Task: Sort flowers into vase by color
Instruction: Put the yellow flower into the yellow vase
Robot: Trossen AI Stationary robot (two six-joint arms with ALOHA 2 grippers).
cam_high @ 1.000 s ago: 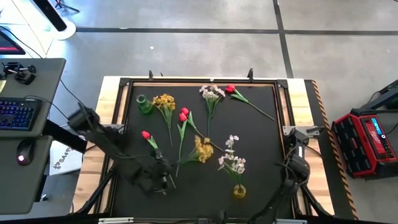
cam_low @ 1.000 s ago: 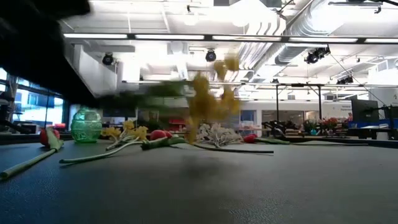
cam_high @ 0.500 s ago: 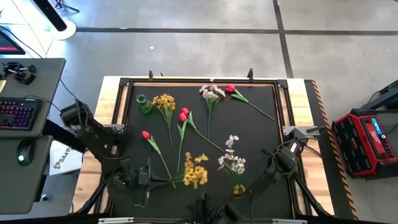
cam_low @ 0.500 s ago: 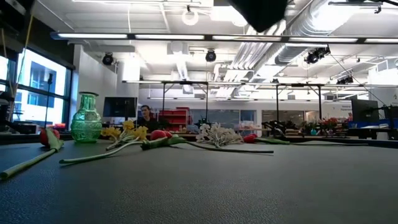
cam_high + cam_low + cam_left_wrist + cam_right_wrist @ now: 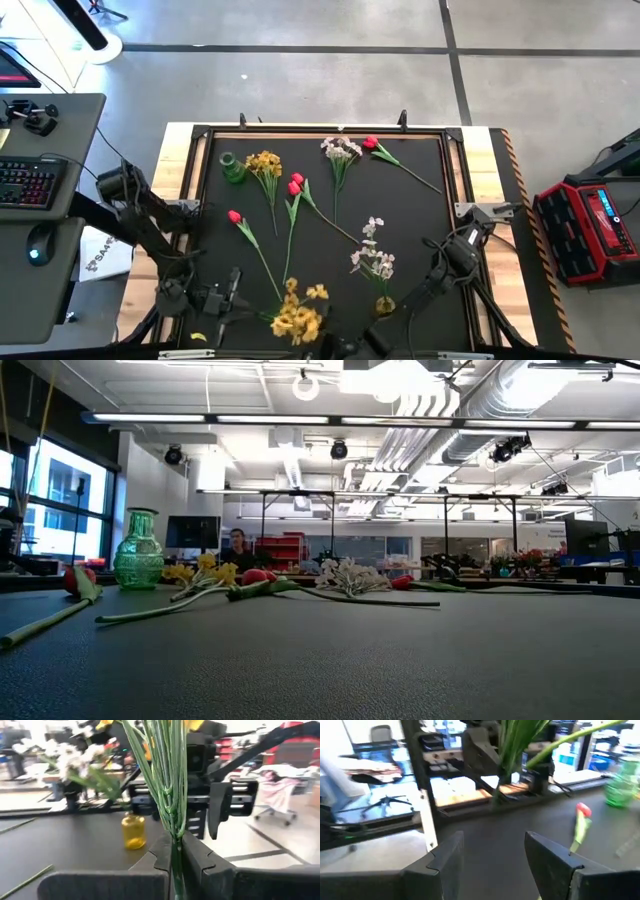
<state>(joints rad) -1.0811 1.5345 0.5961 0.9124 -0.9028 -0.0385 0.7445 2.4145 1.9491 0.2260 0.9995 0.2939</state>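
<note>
My left gripper (image 5: 238, 300) hovers near the table's near edge, left of centre, shut on a yellow blossom spray (image 5: 297, 318) that it holds upright. My right gripper (image 5: 490, 856) faces it from the right, open and with nothing between its fingers; in the high view the right gripper (image 5: 352, 346) is at the near edge. A yellow vase (image 5: 385, 306) stands upright and holds whitish sprays (image 5: 374, 256). A green vase (image 5: 232, 168) stands at the far left, with yellow flowers (image 5: 265, 163) lying beside it. Red tulips (image 5: 295, 185) and a white spray (image 5: 340, 150) lie flat on the mat. My left gripper pinches the bundled green stems (image 5: 175, 851) of the yellow spray between its two fingers, near the stems' lower end. The fingers are level and point toward the table's right, crossing the stems. The spray is lifted clear of the table, its blossoms (image 5: 300, 322) up above the fingers.
Two more tulips lie on the mat, one at the left (image 5: 236, 218) and one at the far right (image 5: 372, 144). A wooden frame (image 5: 176, 190) borders the black mat. A desk with a keyboard (image 5: 28, 182) stands left of the table and a red case (image 5: 590, 225) right of it.
My left gripper has carried the yellow spray from the mat's middle toward the near-left edge, rising and tipping from pointing down to level. The spray now hangs clear of the table. My right gripper has swung from the right side along the near edge toward the left gripper.
</note>
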